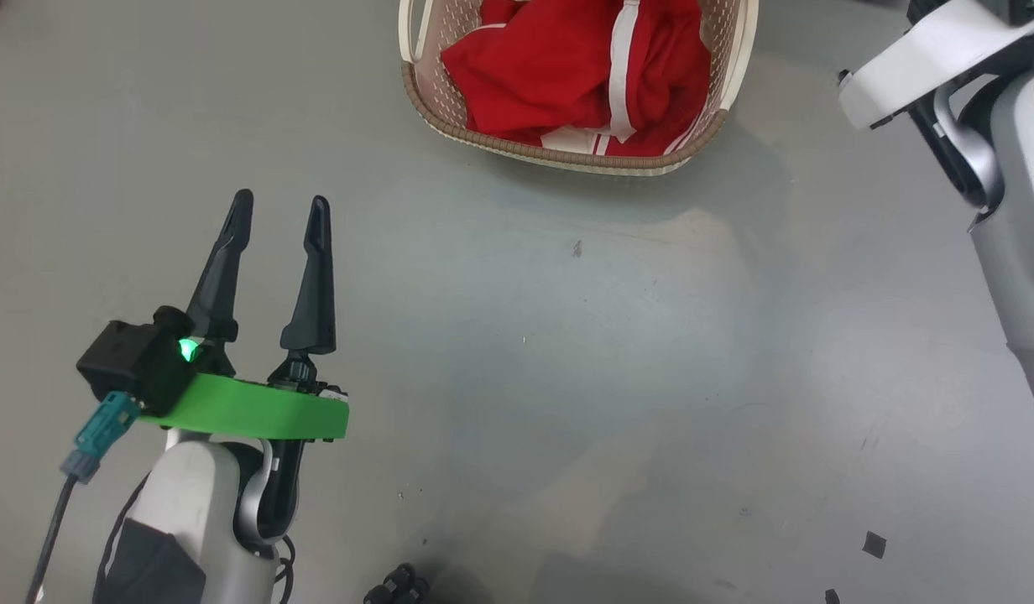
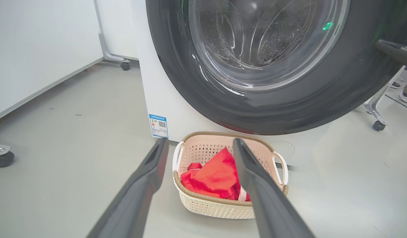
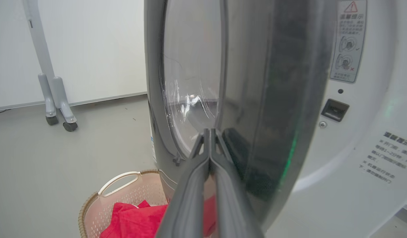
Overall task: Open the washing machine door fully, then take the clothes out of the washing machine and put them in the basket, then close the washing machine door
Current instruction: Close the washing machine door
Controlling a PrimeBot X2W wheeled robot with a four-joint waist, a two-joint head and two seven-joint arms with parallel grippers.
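Now the clothes (image 1: 567, 75) lie in the basket (image 1: 559, 155) on the floor, just before the washing machine (image 2: 157, 92). The left gripper (image 1: 280, 201) hangs wide open and empty. The right gripper (image 3: 210, 132) has its fingers pressed together, tips at the dark rim of the door (image 3: 256, 99), which stands ajar.

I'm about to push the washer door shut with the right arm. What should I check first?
1. Clothes in basket: ok. The red clothes lie inside the basket.
2. Drum emptied: cannot tell. No red shows through the glass of the washing machine door, but the view is partial.
3. Door latched: not ok. It stands ajar from the front of the washing machine.
4. Pushing arm ready: ok. The right gripper is shut, tips at the door's face.
5. Other arm out of the way: ok. The left gripper is open and empty, above the floor.
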